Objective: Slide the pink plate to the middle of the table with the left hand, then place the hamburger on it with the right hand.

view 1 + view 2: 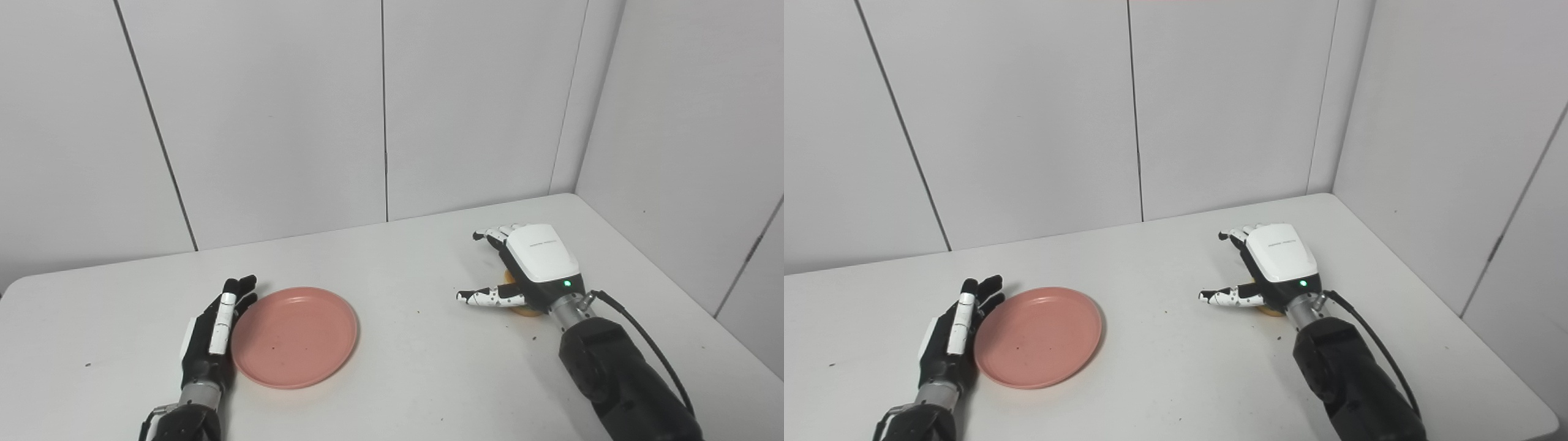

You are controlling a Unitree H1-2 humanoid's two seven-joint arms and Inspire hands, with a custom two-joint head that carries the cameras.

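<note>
Left hand (pixel 211 334), fingers straight and holding nothing, lies edge-on against the left rim of the round, shallow pink plastic plate (pixel 295 335), which sits left of centre on the white table (pixel 416 380). Right hand (pixel 527 269), fingers spread, covers the tan-bunned hamburger (pixel 527 309); whether it grips cannot be told. Judged: sliding unfinished, placing not begun.
</note>
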